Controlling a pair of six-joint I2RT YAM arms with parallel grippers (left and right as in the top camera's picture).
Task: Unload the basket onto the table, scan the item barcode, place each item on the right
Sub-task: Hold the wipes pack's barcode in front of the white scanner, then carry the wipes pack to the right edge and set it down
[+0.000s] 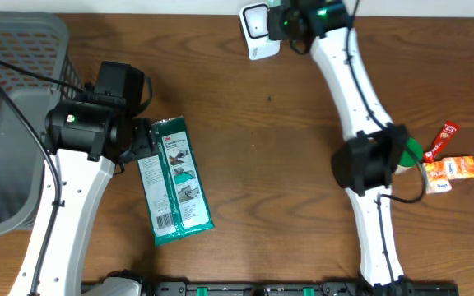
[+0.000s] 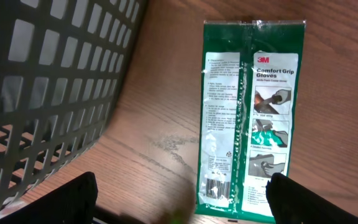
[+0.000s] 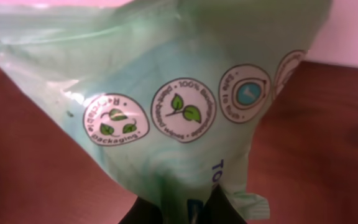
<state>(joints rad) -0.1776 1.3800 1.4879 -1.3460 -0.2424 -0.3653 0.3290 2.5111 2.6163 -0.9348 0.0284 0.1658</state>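
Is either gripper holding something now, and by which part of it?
The right gripper is shut on a pale green pouch, pinching it at one edge. The left gripper is open above the glove packet and holds nothing.

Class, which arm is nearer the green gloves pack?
Left. The left gripper, jaws open, sits beside the upper end of the gloves pack; the right gripper is far off, jaws shut on a pale packet.
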